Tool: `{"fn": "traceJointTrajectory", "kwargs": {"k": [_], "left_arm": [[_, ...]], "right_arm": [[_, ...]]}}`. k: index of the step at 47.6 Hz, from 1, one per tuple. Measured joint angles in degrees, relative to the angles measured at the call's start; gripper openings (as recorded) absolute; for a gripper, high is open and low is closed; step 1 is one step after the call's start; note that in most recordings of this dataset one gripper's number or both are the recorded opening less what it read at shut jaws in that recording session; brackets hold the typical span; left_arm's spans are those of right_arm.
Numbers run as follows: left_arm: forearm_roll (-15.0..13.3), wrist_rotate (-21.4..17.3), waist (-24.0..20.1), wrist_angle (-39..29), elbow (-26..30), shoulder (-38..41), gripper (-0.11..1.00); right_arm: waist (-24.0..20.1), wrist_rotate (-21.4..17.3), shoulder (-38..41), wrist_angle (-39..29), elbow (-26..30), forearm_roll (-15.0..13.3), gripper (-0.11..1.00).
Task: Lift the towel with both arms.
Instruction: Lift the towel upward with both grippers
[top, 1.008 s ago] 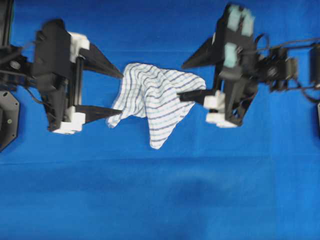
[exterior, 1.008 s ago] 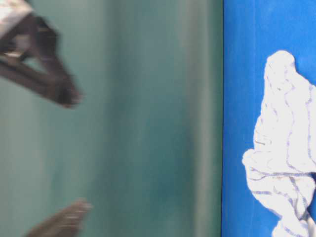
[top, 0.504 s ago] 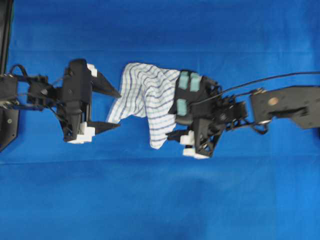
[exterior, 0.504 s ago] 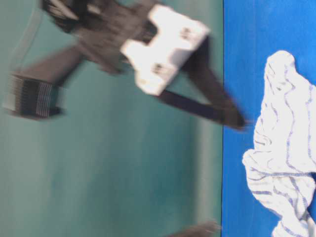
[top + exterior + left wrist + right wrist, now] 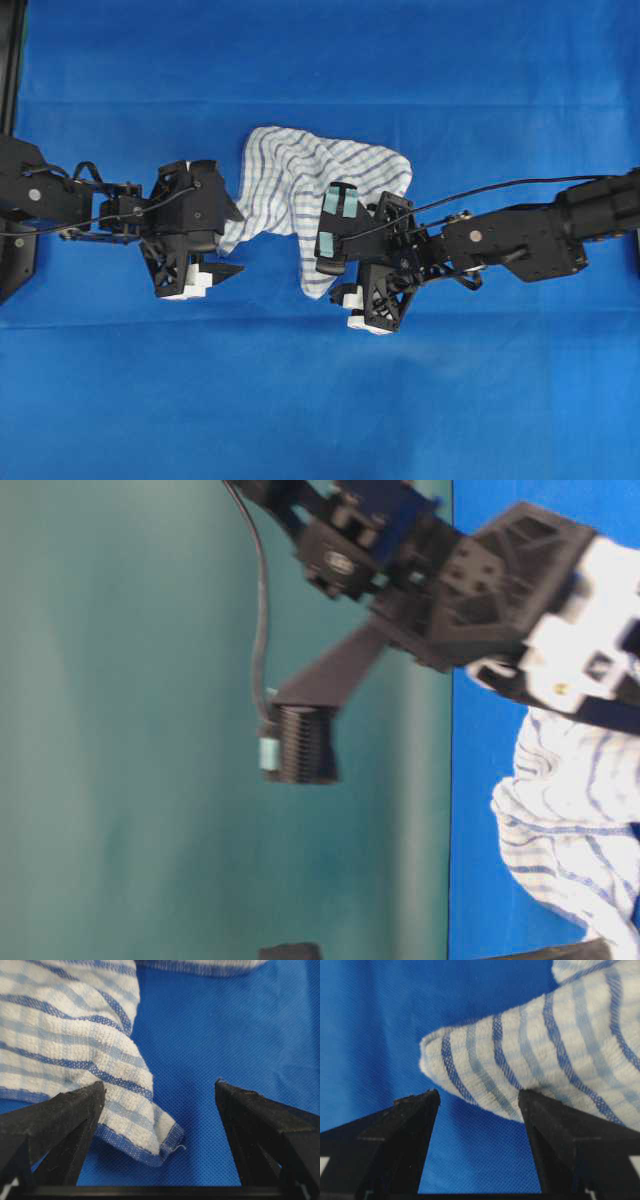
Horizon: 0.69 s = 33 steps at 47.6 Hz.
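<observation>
Item: the towel, white with thin blue and grey check stripes. It lies crumpled on the blue table covering, slightly above the centre of the overhead view, one lobe trailing toward the lower edge. Not lifted; no part of it is pinched.

Left gripper: fingers spread wide. The wrist view shows a hemmed corner of the towel lying between the two fingers, the left finger touching or just over the cloth (contact cannot be confirmed), the other standing on bare covering.

Right gripper: fingers likewise spread. Its wrist view shows a rounded fold of the towel just ahead of the fingertips and partly between them. In the overhead view the wrist, with its teal pads, sits over the towel's lower right part.

Change noted: a second ago both grippers stood high and back from the cloth, one to each side. Both have since come down and closed in on opposite edges, the right one travelling farther, across the cloth. The towel itself keeps the same shape and place.

Bearing on the task (a judgement): the approach looks nearly finished. Each gripper appears to have cloth within reach, so closing on the two edges seems the step due, then raising together. The left one's corner is thin and could slip out.
</observation>
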State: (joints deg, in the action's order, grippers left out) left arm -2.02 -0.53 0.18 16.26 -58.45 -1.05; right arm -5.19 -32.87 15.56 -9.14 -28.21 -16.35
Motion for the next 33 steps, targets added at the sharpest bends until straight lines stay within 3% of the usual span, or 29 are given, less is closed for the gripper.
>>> {"fn": "traceJointTrajectory", "kwargs": {"k": [8,14,22,24,33], "left_arm": [[0.0,0.0,0.0,-0.09,0.26,0.7,0.77],[0.0,-0.09,0.0,-0.18,0.26,0.7,0.42],[0.0,-0.09,0.0,-0.35,0.62,0.7,0.03],[0.0,-0.09,0.0,-0.44,0.62,0.7,0.01],[0.0,0.0,-0.09,-1.32,0.7,0.62,0.01]], "right_arm": [[0.44,-0.09,0.97,0.18,0.53,0.0,0.65],[0.7,-0.09,0.97,0.26,0.62,0.0,0.58],[2.11,-0.18,1.23,0.18,1.05,0.09,0.11],[2.29,-0.35,1.23,0.26,1.05,0.0,0.02],[2.02,-0.26,1.23,0.26,1.05,0.0,0.02]]}}
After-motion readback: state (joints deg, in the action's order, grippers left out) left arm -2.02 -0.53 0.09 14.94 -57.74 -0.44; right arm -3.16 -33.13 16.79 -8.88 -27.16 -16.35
